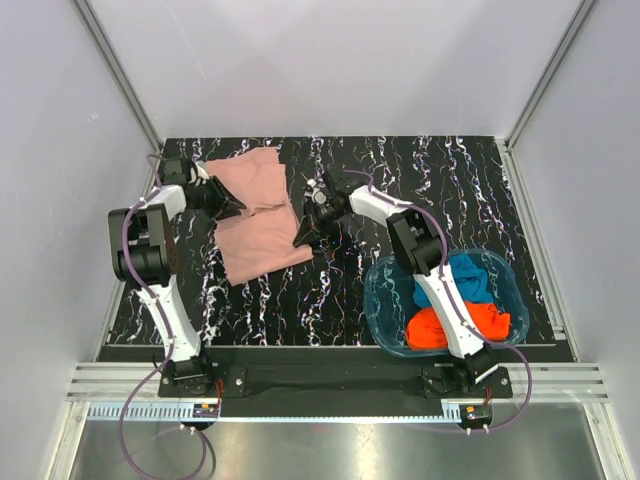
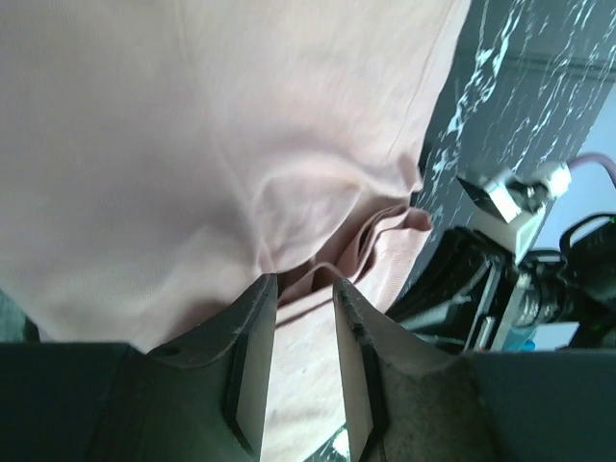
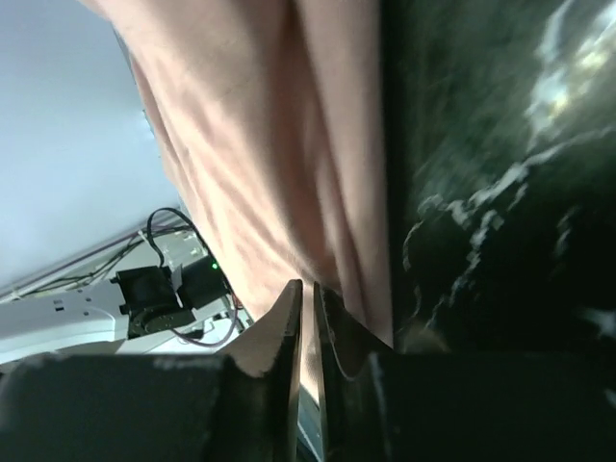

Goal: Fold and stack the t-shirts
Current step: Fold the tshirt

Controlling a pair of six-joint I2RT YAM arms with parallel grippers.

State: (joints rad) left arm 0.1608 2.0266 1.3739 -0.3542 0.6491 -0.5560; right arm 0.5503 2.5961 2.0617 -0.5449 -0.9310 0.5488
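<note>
Between the right arm's fingers, pink t-shirt.

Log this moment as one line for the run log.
left gripper: part open at pink t-shirt | right gripper: grips same | blue t-shirt, orange-red t-shirt: in tub
</note>
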